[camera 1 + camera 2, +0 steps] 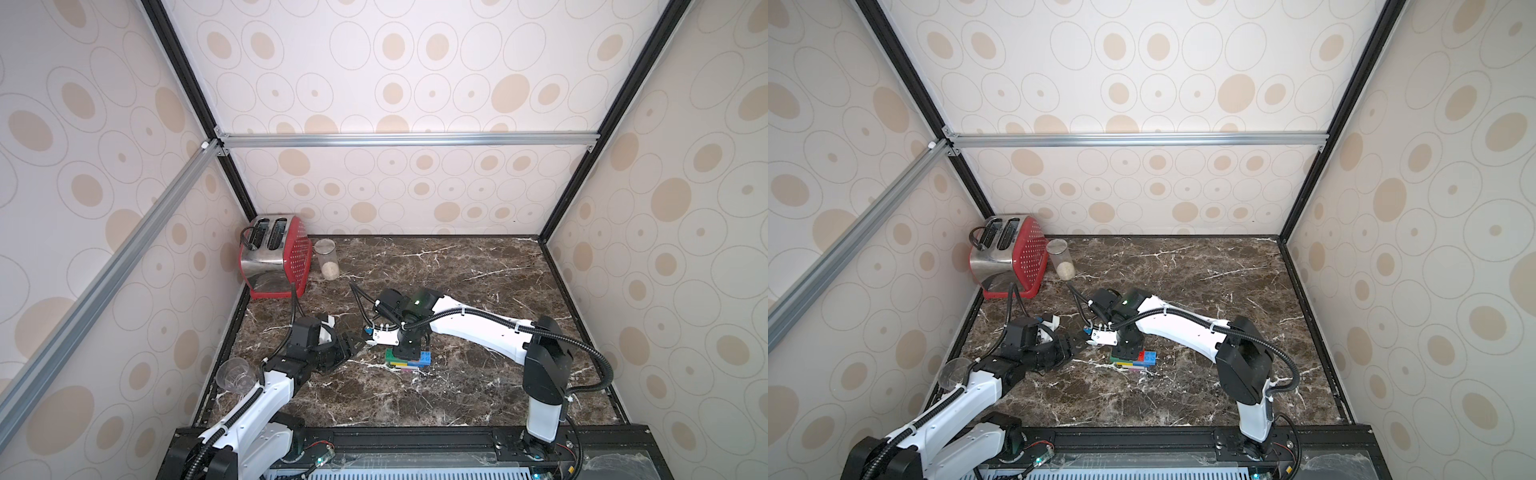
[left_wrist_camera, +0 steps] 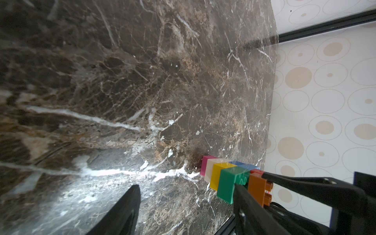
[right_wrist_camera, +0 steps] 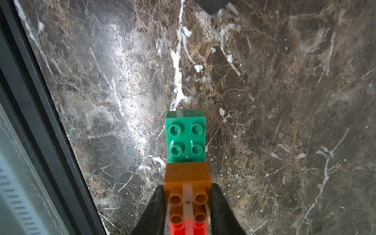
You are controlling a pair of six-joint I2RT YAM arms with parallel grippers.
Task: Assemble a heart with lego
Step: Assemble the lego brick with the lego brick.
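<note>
Right claw (image 3: 188,190) is clamped on the square orange studded plastic brick (image 3: 187,177), with one black finger (image 3: 154,207) on each flank. A red studded brick (image 3: 187,227) abuts it on the wrist side, and a green four-stud brick (image 3: 185,138) sits one step lower, just ahead of the fingertips. All belong to the heart (image 1: 409,362), a small stepped multicoloured brick stack standing directly under this claw on the dark brown marble tabletop (image 1: 478,374). Layers from the table up: pink brick (image 2: 205,166), white brick (image 2: 209,172), yellow brick (image 2: 216,177), green, orange (blue bricks (image 2: 238,163) show behind, partly hidden). Left claw (image 1: 353,345) stands spread and empty, near the heart but apart from it in both top views. A red-and-steel toaster (image 1: 274,253) and a clear jar of pale grain (image 1: 327,259) sit well beyond the left claw. A clear plastic cup (image 1: 237,374) sits to the left of it.
</note>
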